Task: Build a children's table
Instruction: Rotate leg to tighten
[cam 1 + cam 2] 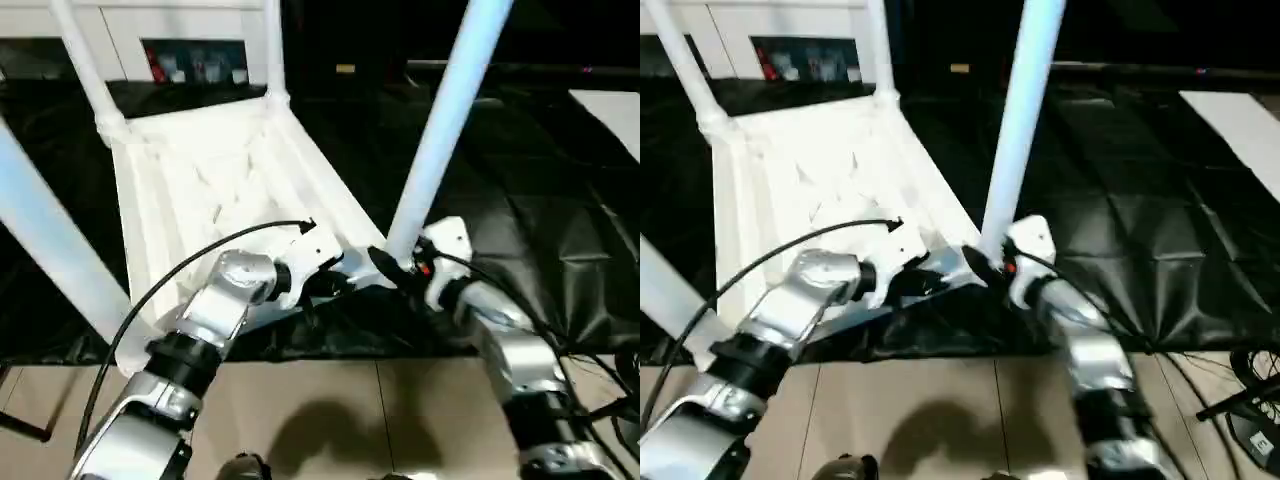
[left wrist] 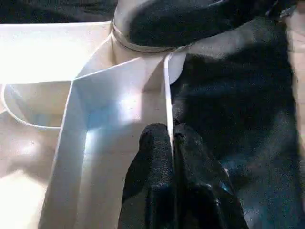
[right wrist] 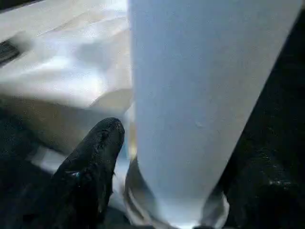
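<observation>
Now we seat the near-right leg (image 1: 440,130) in its corner socket. The table top (image 1: 215,190) lies upside down on the black sheet (image 1: 560,230), legs pointing up. Our left gripper (image 2: 170,143) is pinched tight on the top's thin side wall, steadying it. Our right gripper (image 3: 181,191) hugs the leg's base, one finger either side. We should push straight down the leg's axis, keeping it unskewed.

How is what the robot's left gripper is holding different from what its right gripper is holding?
The left gripper pinches a thin flat wall of the table top; the right gripper wraps a thick round leg. The wall lies low; the leg stands up. Both are white plastic.
</observation>
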You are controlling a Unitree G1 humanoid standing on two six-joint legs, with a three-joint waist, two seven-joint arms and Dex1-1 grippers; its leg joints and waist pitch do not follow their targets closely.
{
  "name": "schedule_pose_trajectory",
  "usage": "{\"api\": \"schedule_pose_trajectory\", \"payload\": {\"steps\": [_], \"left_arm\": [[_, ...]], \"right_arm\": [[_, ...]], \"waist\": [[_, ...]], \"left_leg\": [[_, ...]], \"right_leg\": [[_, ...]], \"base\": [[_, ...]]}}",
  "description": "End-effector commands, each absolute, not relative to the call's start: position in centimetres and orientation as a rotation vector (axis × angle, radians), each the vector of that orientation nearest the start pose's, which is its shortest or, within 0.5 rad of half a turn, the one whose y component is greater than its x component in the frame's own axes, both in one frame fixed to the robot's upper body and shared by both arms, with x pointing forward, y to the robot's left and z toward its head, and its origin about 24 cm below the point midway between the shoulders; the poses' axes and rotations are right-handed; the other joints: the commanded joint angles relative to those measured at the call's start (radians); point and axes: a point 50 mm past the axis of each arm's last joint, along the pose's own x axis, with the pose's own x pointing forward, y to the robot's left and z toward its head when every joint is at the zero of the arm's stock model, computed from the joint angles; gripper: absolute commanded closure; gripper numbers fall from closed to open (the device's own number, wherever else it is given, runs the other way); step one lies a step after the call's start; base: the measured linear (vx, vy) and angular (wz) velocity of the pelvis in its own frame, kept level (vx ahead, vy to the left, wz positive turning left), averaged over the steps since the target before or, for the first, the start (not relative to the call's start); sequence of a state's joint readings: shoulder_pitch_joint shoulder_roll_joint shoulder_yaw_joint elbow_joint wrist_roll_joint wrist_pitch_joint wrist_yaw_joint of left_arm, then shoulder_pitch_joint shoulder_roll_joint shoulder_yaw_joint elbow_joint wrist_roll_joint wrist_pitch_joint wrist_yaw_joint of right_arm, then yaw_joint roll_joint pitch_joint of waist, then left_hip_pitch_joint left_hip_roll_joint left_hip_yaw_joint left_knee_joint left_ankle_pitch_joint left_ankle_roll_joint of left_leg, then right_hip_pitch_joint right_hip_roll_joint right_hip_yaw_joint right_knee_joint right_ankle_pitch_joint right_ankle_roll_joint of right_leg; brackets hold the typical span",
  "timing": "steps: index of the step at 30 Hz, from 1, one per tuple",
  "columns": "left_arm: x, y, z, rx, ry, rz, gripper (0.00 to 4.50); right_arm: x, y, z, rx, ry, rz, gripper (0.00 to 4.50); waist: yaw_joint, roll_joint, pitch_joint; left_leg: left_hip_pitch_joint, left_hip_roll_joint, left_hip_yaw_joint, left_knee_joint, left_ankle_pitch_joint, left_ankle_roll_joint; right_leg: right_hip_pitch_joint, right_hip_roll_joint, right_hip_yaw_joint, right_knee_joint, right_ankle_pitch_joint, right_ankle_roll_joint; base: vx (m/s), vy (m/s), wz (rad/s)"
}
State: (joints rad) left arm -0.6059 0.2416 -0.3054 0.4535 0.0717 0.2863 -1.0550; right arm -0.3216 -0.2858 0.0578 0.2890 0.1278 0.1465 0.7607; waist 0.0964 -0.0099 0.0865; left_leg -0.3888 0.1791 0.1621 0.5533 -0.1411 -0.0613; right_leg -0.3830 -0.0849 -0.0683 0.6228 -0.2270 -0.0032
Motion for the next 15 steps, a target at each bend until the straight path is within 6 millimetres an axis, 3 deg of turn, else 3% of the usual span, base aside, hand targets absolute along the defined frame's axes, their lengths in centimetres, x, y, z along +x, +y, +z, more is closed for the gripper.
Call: {"api": "schedule_pose_trajectory", "payload": {"steps": [1, 10, 15], "left_arm": [[31.2, 7.1, 7.4, 0.405, 0.345, -1.407, 4.50], [31.5, 9.2, 7.5, 0.469, 0.389, -1.509, 4.50], [31.7, 9.6, 7.5, 0.478, 0.405, -1.529, 4.50]], "right_arm": [[27.7, -12.9, 3.4, -0.102, 0.282, 1.069, 1.37], [26.7, -14.3, 4.1, -0.166, 0.344, 1.300, 1.37], [26.6, -14.4, 4.3, -0.169, 0.356, 1.358, 1.96]], "waist": [[0.000, -0.009, -0.061], [0.003, -0.009, -0.062], [0.011, -0.014, -0.063]], "left_leg": [[0.012, 0.048, -0.006, -0.048, -0.151, 0.132], [0.020, 0.055, 0.001, -0.045, -0.148, 0.142], [0.020, 0.056, 0.004, -0.043, -0.152, 0.139]], "right_leg": [[0.044, -0.062, 0.048, -0.077, 0.007, -0.233], [0.042, -0.067, 0.046, -0.071, 0.018, -0.276], [0.043, -0.071, 0.047, -0.071, -0.002, -0.278]], "base": [[0.000, 0.000, 0.00], [0.000, 0.000, 0.00], [0.000, 0.000, 0.00]]}}
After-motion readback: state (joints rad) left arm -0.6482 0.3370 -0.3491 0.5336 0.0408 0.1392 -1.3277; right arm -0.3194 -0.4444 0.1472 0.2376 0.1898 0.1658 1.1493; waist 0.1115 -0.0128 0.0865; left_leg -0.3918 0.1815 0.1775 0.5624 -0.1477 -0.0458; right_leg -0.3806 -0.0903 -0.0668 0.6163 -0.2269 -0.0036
